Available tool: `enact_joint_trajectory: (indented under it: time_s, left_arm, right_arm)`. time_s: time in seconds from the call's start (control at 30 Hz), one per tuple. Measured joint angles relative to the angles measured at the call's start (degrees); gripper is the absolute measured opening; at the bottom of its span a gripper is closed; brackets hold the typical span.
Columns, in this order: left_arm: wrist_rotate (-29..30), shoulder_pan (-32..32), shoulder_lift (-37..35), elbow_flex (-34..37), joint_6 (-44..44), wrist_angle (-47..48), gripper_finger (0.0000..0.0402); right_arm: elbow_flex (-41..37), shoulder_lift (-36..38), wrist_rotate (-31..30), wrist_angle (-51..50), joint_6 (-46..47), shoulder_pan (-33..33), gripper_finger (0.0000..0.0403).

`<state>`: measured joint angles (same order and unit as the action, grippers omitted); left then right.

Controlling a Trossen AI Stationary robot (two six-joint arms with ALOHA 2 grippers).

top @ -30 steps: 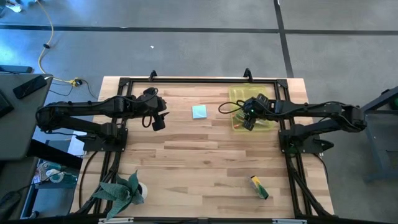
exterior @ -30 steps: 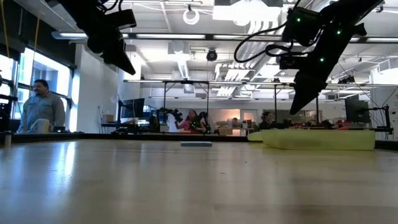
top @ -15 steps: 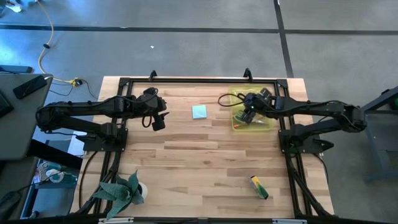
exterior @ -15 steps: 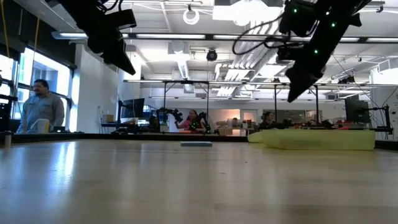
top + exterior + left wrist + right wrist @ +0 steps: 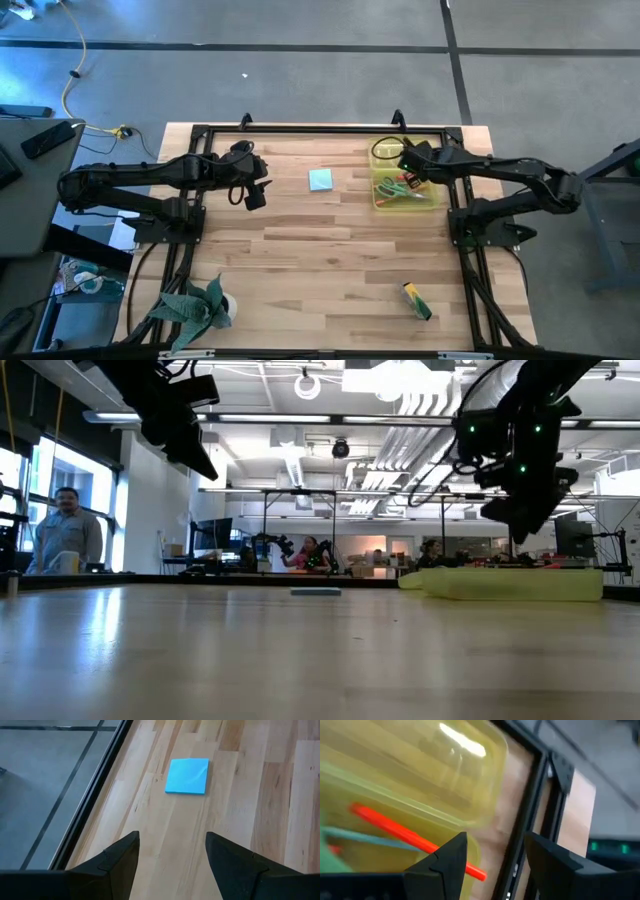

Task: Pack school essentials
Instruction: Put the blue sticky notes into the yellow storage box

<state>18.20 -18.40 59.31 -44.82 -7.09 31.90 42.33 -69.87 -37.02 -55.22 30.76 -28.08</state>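
Note:
The light-blue note pad [image 5: 320, 179] [image 5: 187, 776] lies flat on the table's far middle, and shows as a thin strip in the low view [image 5: 316, 592]. My left gripper [image 5: 255, 195] [image 5: 172, 865] hovers open to its left, above the table, and touches nothing. The translucent yellow case [image 5: 403, 180] [image 5: 510, 583] sits far right. It holds the red-orange marker [image 5: 400, 186] [image 5: 415, 840] and some green items. My right gripper [image 5: 408, 160] [image 5: 495, 865] hangs open over the case's right edge, clear of it [image 5: 525, 530]. The yellow-green stick [image 5: 416, 301] lies near right.
A green leafy plant [image 5: 195, 308] stands at the near left corner. A black frame rail [image 5: 320, 128] runs along the far edge, and arm bases stand at both sides. Bare wood lies across the table's middle. People stand in the room beyond.
My right gripper has moved to the right, toward the table's right side rail, and has turned about, so that it now points down at a slant over the case's right edge. With it gone from above, the marker and the green items in the case show.

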Motion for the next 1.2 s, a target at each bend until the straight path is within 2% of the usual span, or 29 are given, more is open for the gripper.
enact_joint_trajectory:
  time_s: [0.27,0.57,0.87,1.2]
  left_arm:
    - [0.0,0.0,0.0,0.0,-0.04,0.0,0.0218]
    - [0.0,-0.01,0.0,0.0,0.0,0.0,0.0218]
    - [0.0,-0.01,0.0,0.0,-0.11,0.0,0.0218]
    - [0.13,0.01,0.34,-0.02,0.0,-0.7,0.0218]
  right_arm:
    - [-0.07,-7.56,1.72,-7.66,6.12,-4.53,0.019]
    - [-0.07,-13.68,2.33,-7.9,6.1,-4.67,0.019]
    - [-0.07,-13.39,4.24,-11.51,5.6,-4.43,0.019]
    - [-0.07,-13.21,2.98,-13.17,6.77,-1.91,0.019]
